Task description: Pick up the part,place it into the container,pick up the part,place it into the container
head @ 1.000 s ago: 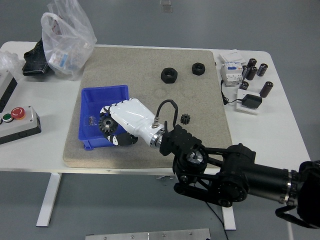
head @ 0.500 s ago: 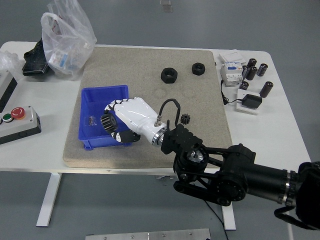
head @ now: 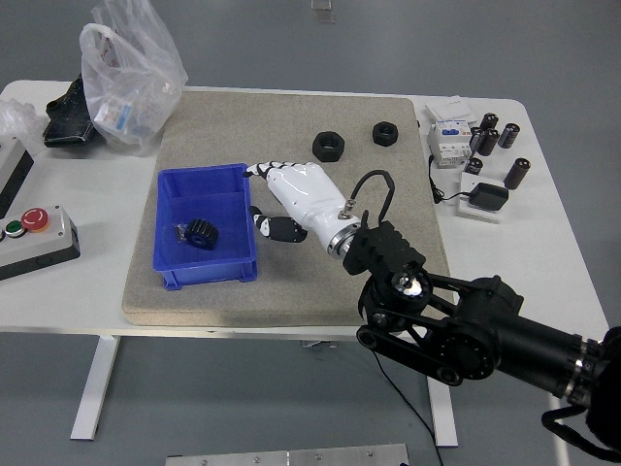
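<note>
A blue bin (head: 173,196) sits on the left part of the beige mat (head: 243,116). A black gear (head: 201,233) lies inside it, next to a small dark bit. My right hand (head: 264,197), white with black joints, hovers just past the bin's right wall with its fingers (head: 260,168) spread and nothing in them. Its black forearm (head: 456,325) comes in from the lower right. Two black hex nuts (head: 328,146) (head: 386,133) rest at the mat's far side. The small gear seen earlier on the mat is hidden behind my wrist.
A plastic bag (head: 126,78) and a black object (head: 70,121) lie at the far left. A control box with a red button (head: 34,233) sits left of the mat. A white module (head: 449,141), several black cylinders (head: 500,136) and a black adapter (head: 485,199) crowd the right side.
My right hand let the black gear go into the blue bin, then lifted and drew back to the right, out of the bin. The gear now lies on the bin floor.
</note>
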Tool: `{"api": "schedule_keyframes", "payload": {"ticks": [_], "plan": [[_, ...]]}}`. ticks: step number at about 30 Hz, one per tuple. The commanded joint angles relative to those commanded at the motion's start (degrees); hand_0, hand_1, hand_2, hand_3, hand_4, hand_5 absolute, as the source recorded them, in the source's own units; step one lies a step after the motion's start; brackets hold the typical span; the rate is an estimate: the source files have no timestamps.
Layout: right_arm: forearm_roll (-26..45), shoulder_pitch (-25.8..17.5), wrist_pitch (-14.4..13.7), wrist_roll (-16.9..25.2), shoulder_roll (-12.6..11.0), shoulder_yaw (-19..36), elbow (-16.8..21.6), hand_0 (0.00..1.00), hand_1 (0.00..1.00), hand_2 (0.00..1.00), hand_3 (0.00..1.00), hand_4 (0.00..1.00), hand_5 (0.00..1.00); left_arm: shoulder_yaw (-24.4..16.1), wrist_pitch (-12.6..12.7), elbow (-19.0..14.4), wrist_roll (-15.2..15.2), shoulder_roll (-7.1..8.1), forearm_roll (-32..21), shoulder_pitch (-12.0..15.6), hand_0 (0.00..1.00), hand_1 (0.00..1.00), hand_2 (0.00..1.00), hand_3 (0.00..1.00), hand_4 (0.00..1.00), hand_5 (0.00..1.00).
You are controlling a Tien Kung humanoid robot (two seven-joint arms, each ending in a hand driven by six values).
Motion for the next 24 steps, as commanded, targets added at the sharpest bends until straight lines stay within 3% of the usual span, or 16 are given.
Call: {"api": "schedule_keyframes", "payload": {"ticks": [2,3,8,9,15,24], "plan": [[-0.3,-1.0,0.7,-1.0,-0.8,1.8,-0.4,0.413,0.721,0.811,0.822,0.559,0.289,-0.1,0.0,0.0,0.0,-0.01,0.1,0.1,0.665,0.461,0.527,0.626,0.623,0.241],[-0.4,-1.7,1.2,-1.6,-1.3,2.5,-0.6,0.381,0.711,0.816,0.847,0.697,0.383,-0.1,0.0,0.0,0.0,-0.02,0.2,0.1,0.665,0.461,0.528,0.626,0.623,0.241],[0.2,-6.0,1.0,-1.0,-4.2,5.3,-0.6,0.381,0.711,0.816,0.847,0.697,0.383,0.0,0.0,0.0,-0.2,-0.17,0.1,0.0,0.665,0.461,0.528,0.626,0.623,0.241],[0.3,-7.0,0.6,-0.7,-4.6,5.9,-0.6,0.348,0.686,0.801,0.831,0.775,0.481,0.1,0.0,0.0,-0.2,-0.21,0.0,0.0,0.665,0.461,0.528,0.626,0.623,0.241],[0.8,-11.0,-0.8,1.3,-6.0,8.3,-1.6,0.335,0.68,0.793,0.822,0.798,0.506,-0.1,-0.1,0.0,-0.1,-0.34,0.4,0.2,0.665,0.46,0.528,0.626,0.624,0.241],[1.8,-10.4,-0.4,1.7,-5.7,6.4,-5.0,0.327,0.662,0.759,0.811,0.796,0.51,0.4,-0.1,0.0,-0.3,-0.02,0.1,-0.2,0.665,0.46,0.528,0.625,0.624,0.241]]}}
